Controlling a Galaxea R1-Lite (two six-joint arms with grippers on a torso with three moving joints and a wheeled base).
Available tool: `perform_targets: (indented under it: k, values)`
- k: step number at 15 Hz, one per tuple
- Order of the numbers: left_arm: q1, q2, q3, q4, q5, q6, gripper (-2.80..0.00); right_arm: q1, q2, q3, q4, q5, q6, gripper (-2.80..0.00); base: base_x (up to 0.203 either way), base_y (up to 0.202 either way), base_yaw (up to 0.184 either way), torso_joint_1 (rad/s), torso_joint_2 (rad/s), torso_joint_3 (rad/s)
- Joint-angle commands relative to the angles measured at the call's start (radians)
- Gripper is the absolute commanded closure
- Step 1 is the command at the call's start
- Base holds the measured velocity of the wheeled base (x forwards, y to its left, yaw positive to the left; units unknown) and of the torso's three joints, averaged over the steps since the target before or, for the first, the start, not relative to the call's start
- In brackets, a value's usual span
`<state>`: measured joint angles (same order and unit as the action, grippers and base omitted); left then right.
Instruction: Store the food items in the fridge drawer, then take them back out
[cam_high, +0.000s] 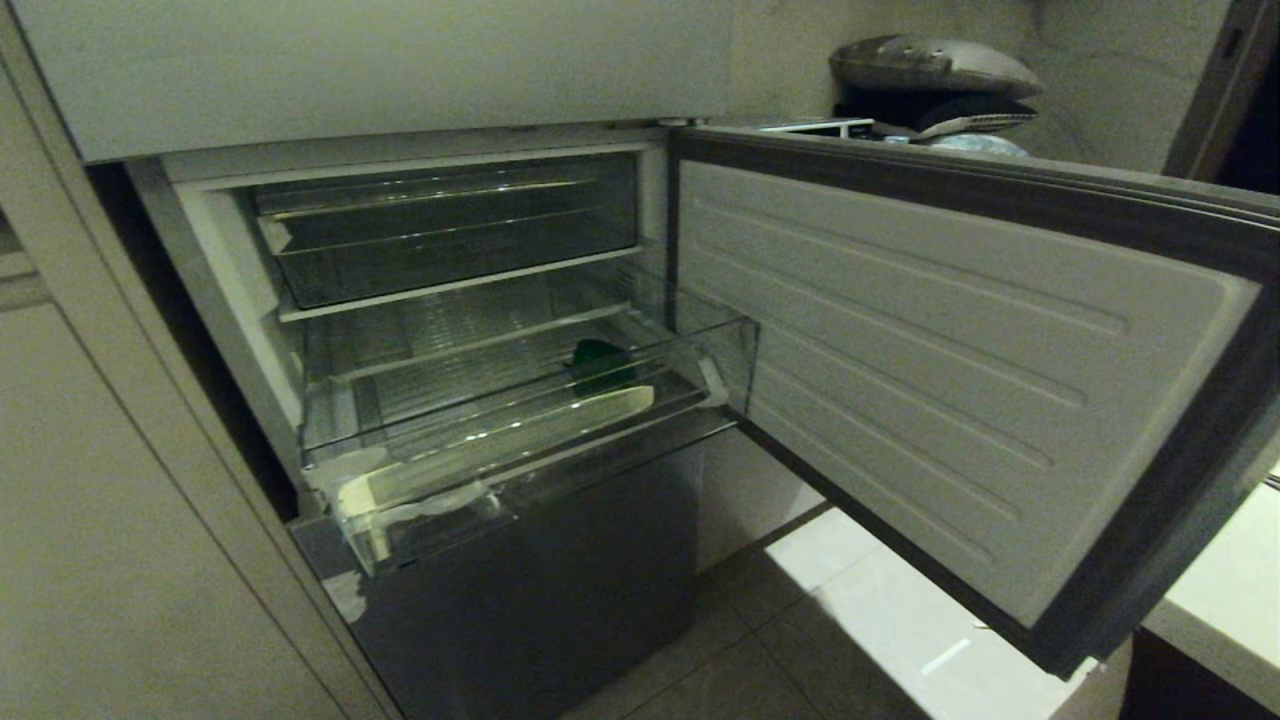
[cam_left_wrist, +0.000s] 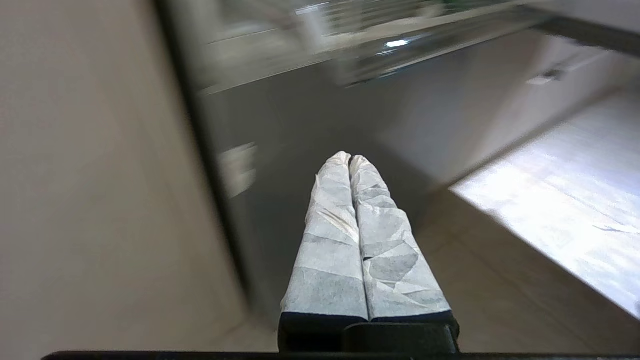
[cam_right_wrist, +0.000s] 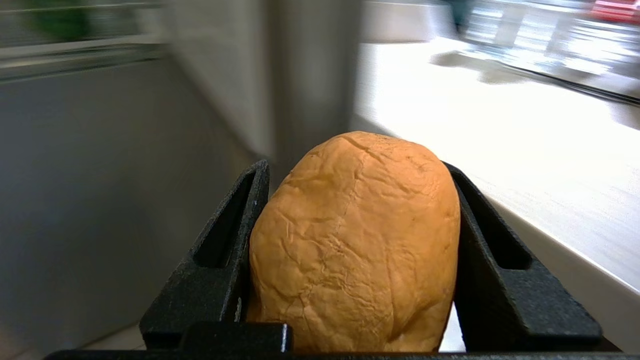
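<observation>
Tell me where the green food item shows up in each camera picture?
Head view: green item in the clear bin, mid-picture.
Left wrist view: a blurred green speck at the top edge may be it; cannot tell.
Right wrist view: green blur, upper left corner.
Shared landmark: the grey lower panel.

**Dim corner, bright floor**

You're looking into a shadowy kitchen corner. On your left runs a plain beige cabinet (cam_high: 110, 480), flat panels with thin seams. Below, the floor (cam_high: 760, 660) is grey tile, and a hard patch of light (cam_high: 880, 610) falls across it, the brightest thing in the room. At far right a pale counter (cam_high: 1225, 590) catches the same light. Up in the back corner, against the mottled wall (cam_high: 1110, 70), a grey cushion (cam_high: 935, 65) sits on a heap of dark things.
</observation>
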<state>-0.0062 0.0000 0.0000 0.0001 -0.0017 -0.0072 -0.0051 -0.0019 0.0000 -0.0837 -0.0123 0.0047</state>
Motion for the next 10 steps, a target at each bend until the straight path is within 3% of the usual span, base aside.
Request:
perform_targets:
  k: [1,10]
  values:
    - [0.000,0.001,0.000,0.000,0.000,0.000,0.00,0.000,0.002,0.031,-0.001,0.000,0.001,0.00,0.001,-0.007,0.174,0.006,0.01,0.007]
    - [0.000,0.001,0.000,0.000,0.000,0.000,0.00,0.001,0.002,0.031,-0.001,0.002,0.000,0.00,0.002,-0.009,0.178,0.002,0.00,0.002]
